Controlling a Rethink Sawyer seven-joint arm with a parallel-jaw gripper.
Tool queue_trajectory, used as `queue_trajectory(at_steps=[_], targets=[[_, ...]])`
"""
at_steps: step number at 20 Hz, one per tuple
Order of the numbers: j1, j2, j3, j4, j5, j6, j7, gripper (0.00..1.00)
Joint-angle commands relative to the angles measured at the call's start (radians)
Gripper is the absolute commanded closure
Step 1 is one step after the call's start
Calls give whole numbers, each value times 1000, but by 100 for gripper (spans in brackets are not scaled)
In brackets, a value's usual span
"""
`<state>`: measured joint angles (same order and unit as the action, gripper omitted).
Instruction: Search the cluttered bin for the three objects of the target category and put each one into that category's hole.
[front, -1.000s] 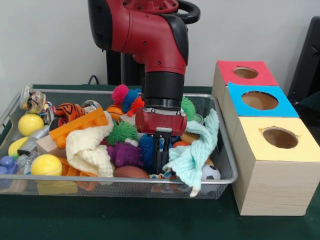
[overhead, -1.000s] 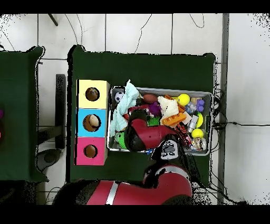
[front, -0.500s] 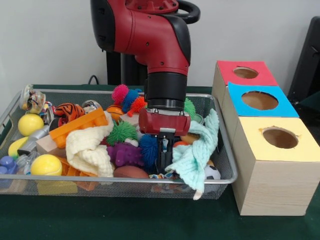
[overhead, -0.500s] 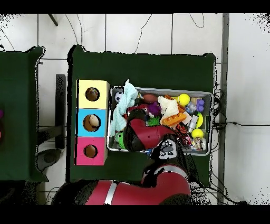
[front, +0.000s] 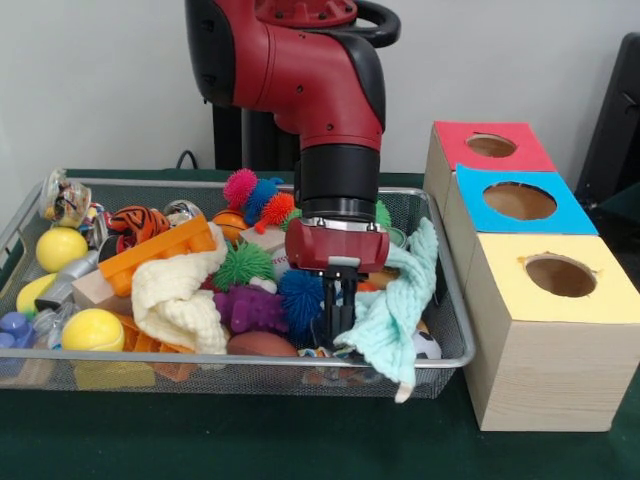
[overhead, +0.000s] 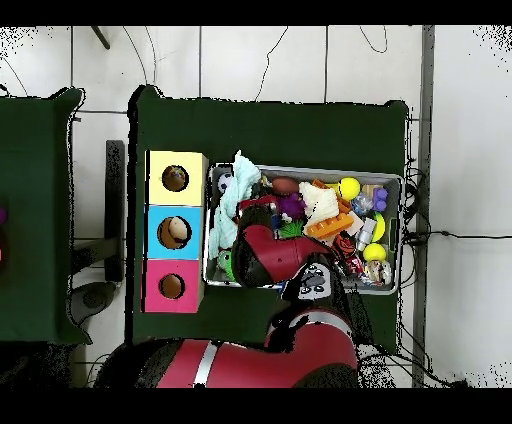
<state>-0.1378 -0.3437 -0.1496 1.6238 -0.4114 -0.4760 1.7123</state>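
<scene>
My gripper (front: 338, 318) reaches down into the wire bin (front: 200, 361) near its right front. Its fingers are shut on the edge of a mint green cloth (front: 392, 315), which drapes over the bin's front right rim. The overhead view shows the cloth (overhead: 236, 195) at the bin's end nearest the boxes, with the red arm (overhead: 270, 250) covering the gripper tips. Beside the bin stand three boxes with round holes: yellow (front: 560, 300), blue (front: 520, 222) and red (front: 490, 157).
Packed into the bin are a cream cloth (front: 180, 290), a purple spiky toy (front: 250, 308), a blue spiky ball (front: 298, 292), a green spiky ball (front: 243, 263), an orange block (front: 160, 250), yellow balls (front: 92, 330) and a brown football (front: 262, 345). The blue box's hole (overhead: 175, 232) holds something brownish.
The gripper has shifted right, toward the boxes. The mint cloth has come with it, and its lower tip now hangs further over the front rim.
</scene>
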Motion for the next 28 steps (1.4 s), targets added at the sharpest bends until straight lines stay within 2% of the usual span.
queue_trajectory(at_steps=[1, 6, 16, 21, 22, 28], targets=[[22, 57, 40, -102, 22, -67, 97, 100], [22, 78, 36, -122, 16, -65, 91, 100], [44, 87, 6, -156, -27, 6, 58, 100], [77, 98, -43, -160, -1, 1, 44, 100], [87, 101, -57, -162, -1, 2, 50, 0], [135, 107, -115, -169, 33, 54, 41, 0]])
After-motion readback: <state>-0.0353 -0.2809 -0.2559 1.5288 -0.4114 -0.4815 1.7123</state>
